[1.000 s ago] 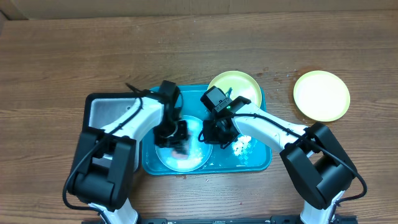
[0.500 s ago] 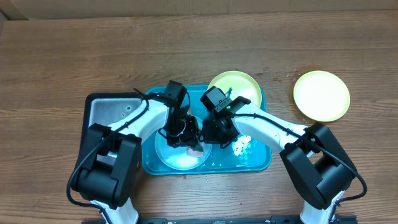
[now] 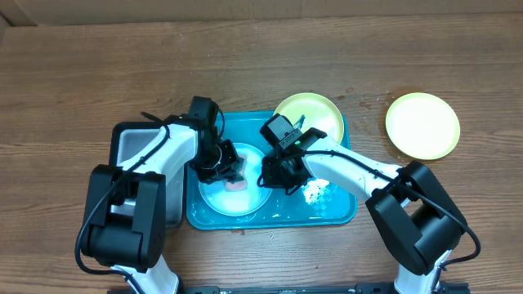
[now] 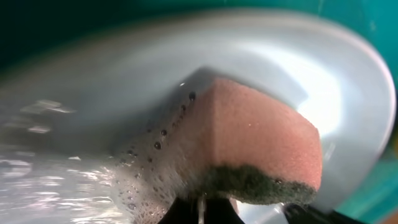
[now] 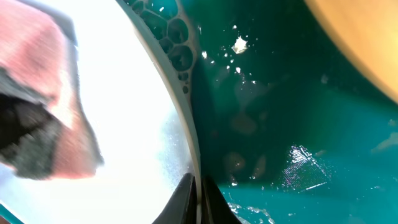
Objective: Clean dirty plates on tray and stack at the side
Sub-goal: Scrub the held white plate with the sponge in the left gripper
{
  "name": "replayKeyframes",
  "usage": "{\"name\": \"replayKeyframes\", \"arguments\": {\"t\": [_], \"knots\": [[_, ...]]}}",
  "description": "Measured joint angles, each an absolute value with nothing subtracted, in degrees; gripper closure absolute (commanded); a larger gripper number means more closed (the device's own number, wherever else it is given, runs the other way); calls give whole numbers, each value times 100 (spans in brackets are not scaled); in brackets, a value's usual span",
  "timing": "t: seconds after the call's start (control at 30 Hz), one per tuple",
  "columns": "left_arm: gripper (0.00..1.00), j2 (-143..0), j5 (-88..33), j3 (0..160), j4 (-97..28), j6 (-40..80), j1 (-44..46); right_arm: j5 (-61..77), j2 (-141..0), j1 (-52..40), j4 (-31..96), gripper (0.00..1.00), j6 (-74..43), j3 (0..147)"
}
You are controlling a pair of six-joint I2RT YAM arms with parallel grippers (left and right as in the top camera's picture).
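Plate rim (image 5: 188,106) inside closed right end effector (image 5: 198,198); sponge (image 4: 261,137) inside closed left end effector (image 4: 200,213).

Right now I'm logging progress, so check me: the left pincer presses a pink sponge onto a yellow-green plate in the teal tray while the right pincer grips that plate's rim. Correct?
Not quite. The plate under the pink sponge is pale blue-white, not yellow-green; the overhead view shows it. The rest stands: left pincer on the sponge, in the teal tray, right pincer gripping the rim.
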State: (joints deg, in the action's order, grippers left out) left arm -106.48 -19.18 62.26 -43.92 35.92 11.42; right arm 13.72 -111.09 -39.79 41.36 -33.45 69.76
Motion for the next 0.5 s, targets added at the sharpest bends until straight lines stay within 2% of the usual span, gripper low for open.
{"name": "replayKeyframes", "arguments": {"t": [0.33, 0.5], "knots": [[96, -10575, -467, 6418, -5092, 3800, 1125, 1409, -11109, -3979, 4158, 96, -3347, 6987], [96, -10589, -760, 6353, -5739, 3286, 1046, 1485, -11109, -4027, 4257, 96, -3306, 6987]]}}
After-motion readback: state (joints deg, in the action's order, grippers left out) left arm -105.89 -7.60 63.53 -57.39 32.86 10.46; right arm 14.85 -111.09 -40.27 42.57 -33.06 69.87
